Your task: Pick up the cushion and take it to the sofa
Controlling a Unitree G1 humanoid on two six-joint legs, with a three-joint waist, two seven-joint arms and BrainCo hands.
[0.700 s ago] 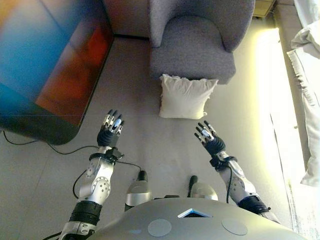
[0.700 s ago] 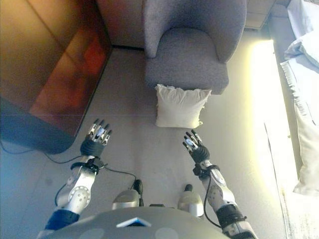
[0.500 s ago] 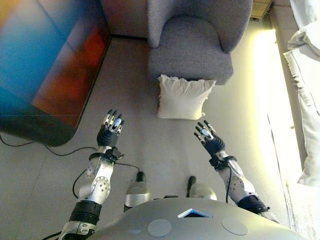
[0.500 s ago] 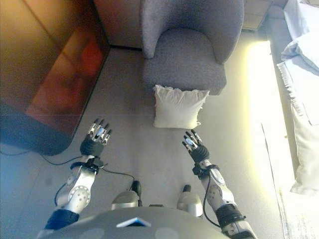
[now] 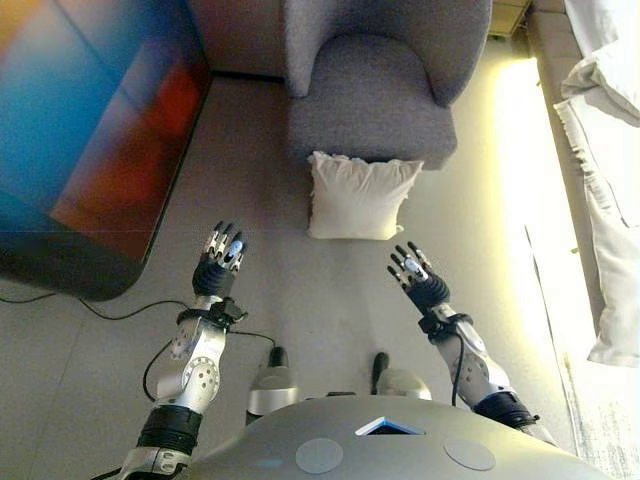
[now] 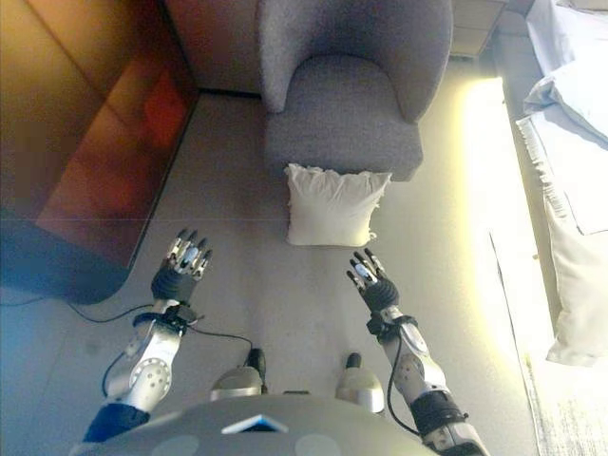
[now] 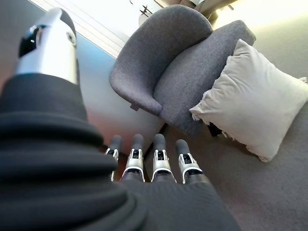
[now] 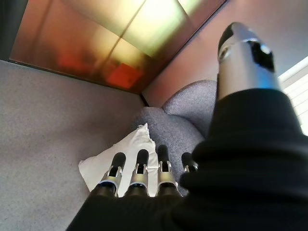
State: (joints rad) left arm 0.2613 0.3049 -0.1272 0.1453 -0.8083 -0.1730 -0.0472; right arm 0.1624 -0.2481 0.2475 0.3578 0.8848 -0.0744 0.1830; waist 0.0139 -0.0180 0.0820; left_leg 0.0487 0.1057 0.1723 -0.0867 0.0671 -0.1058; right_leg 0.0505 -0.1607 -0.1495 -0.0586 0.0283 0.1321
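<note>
A cream cushion (image 5: 360, 196) stands on the grey carpet, leaning against the front of a grey armchair (image 5: 372, 92). It also shows as the cushion (image 7: 252, 110) past my left fingers and the cushion (image 8: 126, 151) past my right fingers. My left hand (image 5: 217, 265) is raised over the carpet to the cushion's lower left, fingers straight, holding nothing. On the other side my right hand (image 5: 417, 280) hovers just below the cushion's lower right corner, open and apart from it.
A large dark cabinet with a glossy top (image 5: 90, 130) fills the left side. White bedding (image 5: 605, 150) runs along the right edge beside a bright strip of floor. Bare carpet (image 5: 310, 290) lies between my hands and the cushion.
The whole picture has shifted slightly, so the camera moved; armchair and cushion sit a little further left. Both hands keep their open pose.
</note>
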